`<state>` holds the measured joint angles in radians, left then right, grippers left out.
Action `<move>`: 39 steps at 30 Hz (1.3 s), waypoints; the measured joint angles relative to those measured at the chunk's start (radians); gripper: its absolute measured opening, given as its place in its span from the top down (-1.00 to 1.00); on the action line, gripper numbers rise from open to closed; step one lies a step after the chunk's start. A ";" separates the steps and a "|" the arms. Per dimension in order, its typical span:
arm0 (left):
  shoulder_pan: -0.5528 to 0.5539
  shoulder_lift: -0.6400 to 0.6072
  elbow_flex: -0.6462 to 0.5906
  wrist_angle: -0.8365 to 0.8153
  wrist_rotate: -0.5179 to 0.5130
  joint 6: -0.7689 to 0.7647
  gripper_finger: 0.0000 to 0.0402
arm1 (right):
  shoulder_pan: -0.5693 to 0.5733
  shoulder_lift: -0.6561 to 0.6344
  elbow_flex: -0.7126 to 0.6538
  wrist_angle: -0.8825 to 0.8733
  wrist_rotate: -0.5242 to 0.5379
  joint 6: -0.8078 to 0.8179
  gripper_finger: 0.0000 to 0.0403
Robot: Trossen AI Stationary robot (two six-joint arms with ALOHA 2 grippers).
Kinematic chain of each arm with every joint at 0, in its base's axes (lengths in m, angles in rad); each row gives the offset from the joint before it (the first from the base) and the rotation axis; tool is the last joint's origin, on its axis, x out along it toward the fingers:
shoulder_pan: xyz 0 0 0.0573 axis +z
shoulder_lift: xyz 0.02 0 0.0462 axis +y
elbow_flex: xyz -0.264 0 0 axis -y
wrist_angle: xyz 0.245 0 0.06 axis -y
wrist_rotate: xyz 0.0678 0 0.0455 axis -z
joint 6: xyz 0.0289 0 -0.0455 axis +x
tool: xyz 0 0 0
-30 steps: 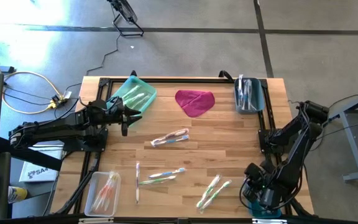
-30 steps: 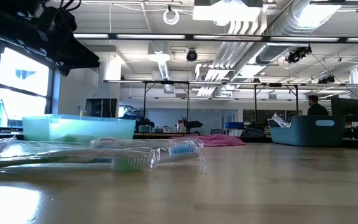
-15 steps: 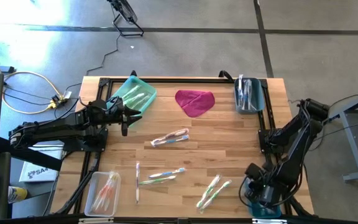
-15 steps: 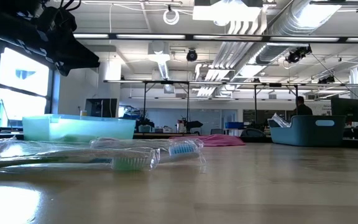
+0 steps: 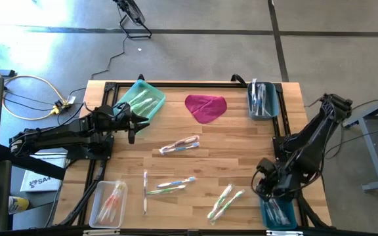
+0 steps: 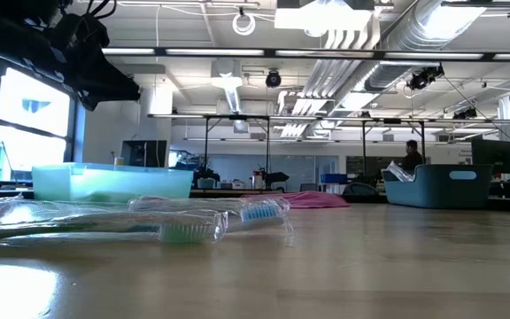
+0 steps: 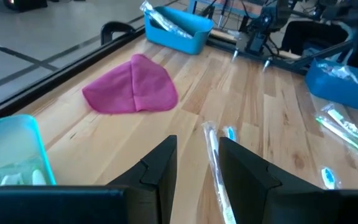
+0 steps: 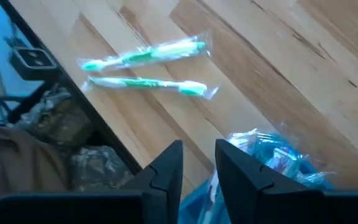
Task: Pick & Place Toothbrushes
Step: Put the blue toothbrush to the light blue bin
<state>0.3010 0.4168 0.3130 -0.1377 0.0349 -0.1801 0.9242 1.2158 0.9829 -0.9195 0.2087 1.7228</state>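
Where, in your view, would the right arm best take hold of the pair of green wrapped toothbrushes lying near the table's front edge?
I would grip one green wrapped toothbrush at mid-handle, coming straight down from above, fingers set across its length. The two lie flat and side by side on the wooden table, thin and slanted, so the narrow handle suits a pinch. The right gripper hovers just beside them.

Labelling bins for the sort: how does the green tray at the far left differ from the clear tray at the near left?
The green tray is tinted teal and sits askew at the table's far-left corner; it holds pale green-white toothbrushes. The clear tray is see-through, lies at the near-left edge, and holds pink-orange ones. Both are shallow, open-topped and hold wrapped toothbrushes.
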 joint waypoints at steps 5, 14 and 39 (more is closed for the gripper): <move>0.000 0.000 0.000 -0.031 0.000 0.000 0.42 | -0.038 -0.018 0.000 0.003 0.064 -0.034 0.57; 0.000 0.000 0.000 -0.045 -0.002 -0.010 0.42 | -0.159 -0.018 0.000 0.137 0.428 -0.410 0.58; 0.000 0.000 0.000 -0.044 -0.002 -0.034 0.42 | -0.547 0.028 0.000 0.363 0.574 -0.972 0.58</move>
<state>0.3008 0.4168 0.3130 -0.1822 0.0330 -0.2146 0.3771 1.2437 0.9829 -0.5564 0.7830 0.7513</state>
